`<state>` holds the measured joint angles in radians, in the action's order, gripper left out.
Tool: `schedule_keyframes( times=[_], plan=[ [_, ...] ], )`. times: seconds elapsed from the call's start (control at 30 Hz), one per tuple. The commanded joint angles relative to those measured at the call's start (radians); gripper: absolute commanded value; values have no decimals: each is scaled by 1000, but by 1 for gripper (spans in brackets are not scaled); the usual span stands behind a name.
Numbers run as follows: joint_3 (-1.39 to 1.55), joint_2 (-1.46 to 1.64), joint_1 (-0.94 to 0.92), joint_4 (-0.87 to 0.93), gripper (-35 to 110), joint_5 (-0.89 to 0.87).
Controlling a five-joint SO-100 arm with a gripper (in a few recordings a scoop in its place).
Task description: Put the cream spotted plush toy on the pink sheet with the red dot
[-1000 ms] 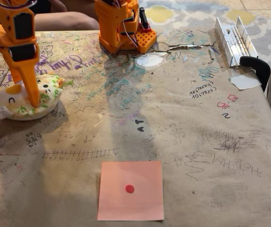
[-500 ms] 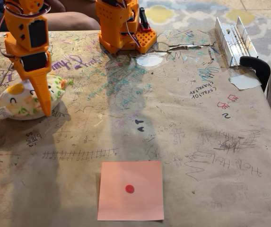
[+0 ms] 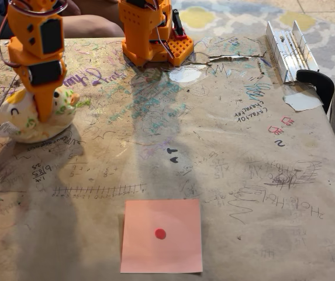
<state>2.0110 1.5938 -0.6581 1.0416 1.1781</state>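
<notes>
Gripper at the plush toy at the table's far left, the placing not yet done.
Fixed view: 1 orange gripper (image 3: pixel 44 110) is down on 1 cream spotted plush toy (image 3: pixel 30 120), at its middle, whether closed or not is unclear; next it likely needs a lift and a carry toward 1 pink sheet (image 3: pixel 161 236) with 1 red dot (image 3: pixel 160 233), well apart near the front edge.

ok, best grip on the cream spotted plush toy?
Across the rounded middle of the cream spotted plush toy, from above. It lies long-side across the fixed view, soft and domed, so the middle fits between the fingers. The tool is already on that spot; whether it has closed is unclear.
</notes>
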Motion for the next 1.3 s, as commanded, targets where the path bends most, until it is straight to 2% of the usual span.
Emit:
schedule_keyframes(
  times=[0.0,0.17,0.33,0.47,0.57,0.73,1.0,1.1,1.2,1.27],
  plan=[
    [63,249,121,18,0,-149],
    [252,729,368,35,0,-451],
    [287,1189,589,235,0,-724],
    [282,1572,681,362,0,-816],
    [253,1738,690,425,0,-844],
    [164,1782,704,465,0,-879],
    [-229,1781,870,598,0,-936],
    [-270,1781,905,612,0,-927],
    [-64,1776,851,456,0,-902],
    [133,1671,742,202,0,-894]
  ],
)
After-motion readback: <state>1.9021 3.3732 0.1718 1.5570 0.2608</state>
